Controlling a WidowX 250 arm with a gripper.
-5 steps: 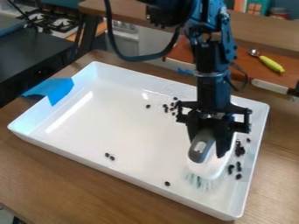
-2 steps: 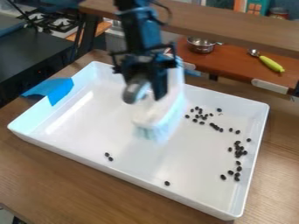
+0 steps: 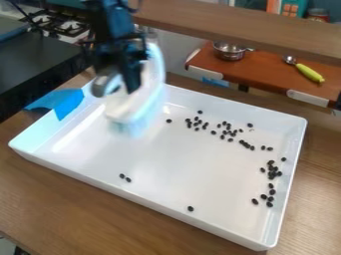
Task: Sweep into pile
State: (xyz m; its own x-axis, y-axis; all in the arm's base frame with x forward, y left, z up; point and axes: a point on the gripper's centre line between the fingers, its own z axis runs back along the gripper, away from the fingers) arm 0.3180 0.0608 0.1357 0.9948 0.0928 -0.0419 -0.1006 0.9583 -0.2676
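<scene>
At the far left stands a gas stove [image 3: 67,24], and nearer, blue tape [image 3: 65,103] hangs over the left end of the white tray [image 3: 160,164] on the wooden table [image 3: 47,204]. Above the tray's far left part, my gripper [image 3: 118,89] points down, its fingers closed around the scrub brush [image 3: 128,107]. The brush's grey handle end sticks out to the left of my fingers; its white body lies behind them and to their right, slanting down past my fingertips toward the near side. Whether the blurred bristles touch the tray floor, I cannot tell.

The dark beans all lie apart from my fingers. Two [image 3: 125,178] sit close together toward the near left side. Farther right, one [image 3: 169,121] lies just left of a loose cluster [image 3: 196,123] near the far wall, while another [image 3: 190,208] lies alone by the near wall. Next comes a second scatter [image 3: 228,131], trailing toward the right wall, where more beans [image 3: 271,172] bunch up and string out toward the near side.

Beyond the tray, a steel pot [image 3: 229,52] and, right of it, a scoop with a yellow-green handle [image 3: 309,73] rest on a reddish-brown shelf [image 3: 259,70].
</scene>
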